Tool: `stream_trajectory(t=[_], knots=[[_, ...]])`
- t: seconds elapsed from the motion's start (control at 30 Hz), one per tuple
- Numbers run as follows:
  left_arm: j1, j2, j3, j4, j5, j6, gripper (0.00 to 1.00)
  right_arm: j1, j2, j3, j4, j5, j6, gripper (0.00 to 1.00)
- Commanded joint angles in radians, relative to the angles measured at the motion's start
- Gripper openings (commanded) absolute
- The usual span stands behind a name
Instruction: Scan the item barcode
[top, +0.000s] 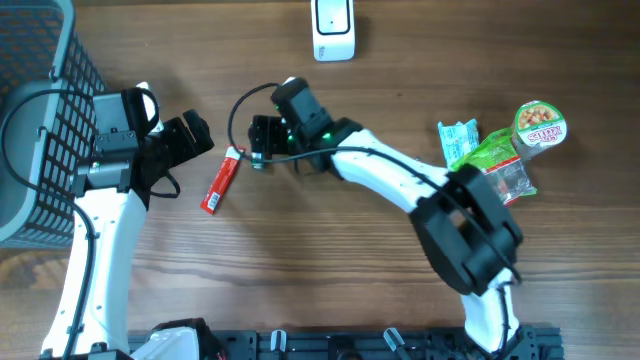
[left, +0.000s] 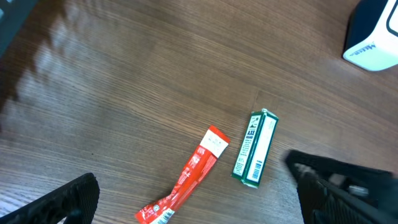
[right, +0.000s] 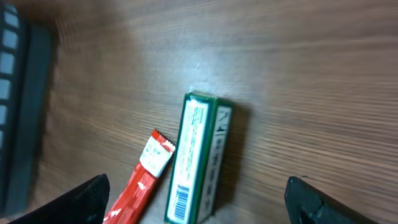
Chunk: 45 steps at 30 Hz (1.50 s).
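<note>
**Right pincer spread over the green box**

A grey mesh basket (top: 40, 150) sits at the left edge of the tabletop (top: 330, 270). Just right of it, the left pincer (top: 192, 138) hangs with its fingers wide apart, holding nothing. Next comes a red sachet (top: 222, 180), lying flat and slanted. Just beside it on the right lies the green box (right: 198, 155) (a barcode shows at one end). It sits between the spread fingers (right: 81, 199) of the right pincer (top: 258, 142), untouched by either. A white scanner (top: 333, 30) stands at the far edge, and snack packs (top: 490, 160) lie well to the right.
</note>
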Motion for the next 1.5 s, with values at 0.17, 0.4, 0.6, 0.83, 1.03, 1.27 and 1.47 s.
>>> stream_trajectory(t=[0.17,0.4,0.6,0.83,1.03,1.27,1.47], knots=[[-0.002,-0.002,0.011,0.003,0.008,0.002,1.0,0.054,0.079,-0.011,0.039,0.179,0.0,0.9],[-0.002,-0.002,0.011,0.003,0.008,0.002,1.0,0.068,0.126,-0.011,0.117,0.229,0.002,0.7],[-0.002,-0.002,0.011,0.003,0.008,0.002,1.0,0.068,0.131,-0.011,0.133,0.229,-0.001,0.58],[-0.002,-0.002,0.011,0.003,0.008,0.002,1.0,0.067,0.117,-0.01,0.126,0.249,-0.148,0.38],[-0.002,-0.002,0.011,0.003,0.008,0.002,1.0,0.048,0.04,-0.01,0.037,0.281,-0.155,0.39],[-0.002,-0.002,0.011,0.003,0.008,0.002,1.0,0.016,-0.039,-0.01,-0.08,0.281,-0.158,0.39],[-0.002,-0.002,0.011,0.003,0.007,0.002,1.0,-0.022,-0.122,-0.01,-0.239,0.28,-0.159,0.45]])
